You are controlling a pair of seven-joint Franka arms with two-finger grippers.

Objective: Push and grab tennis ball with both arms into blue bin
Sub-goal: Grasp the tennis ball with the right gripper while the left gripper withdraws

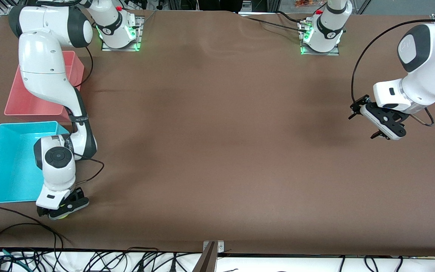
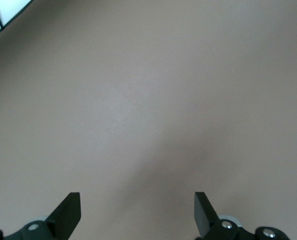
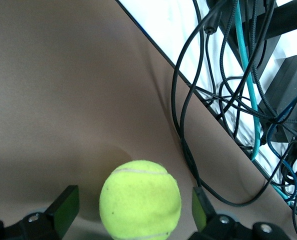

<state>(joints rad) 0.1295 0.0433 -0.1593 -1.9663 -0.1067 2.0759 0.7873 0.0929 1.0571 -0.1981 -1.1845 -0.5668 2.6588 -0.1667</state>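
Brown tabletop [image 1: 217, 151] carries the tennis ball [image 3: 140, 204] just nearer the camera than the blue bin [image 1: 10, 166], between the right gripper [image 1: 63, 208]'s wide jaws, while the left gripper [image 1: 381, 122] waits wide-jawed over bare cloth; light, fuzzy and springy, the ball likely rolls unless pinched across its middle.

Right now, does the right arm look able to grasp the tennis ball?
Probably yes: the right gripper is open, with the tennis ball between its fingers and nothing blocking, just beside the blue bin.
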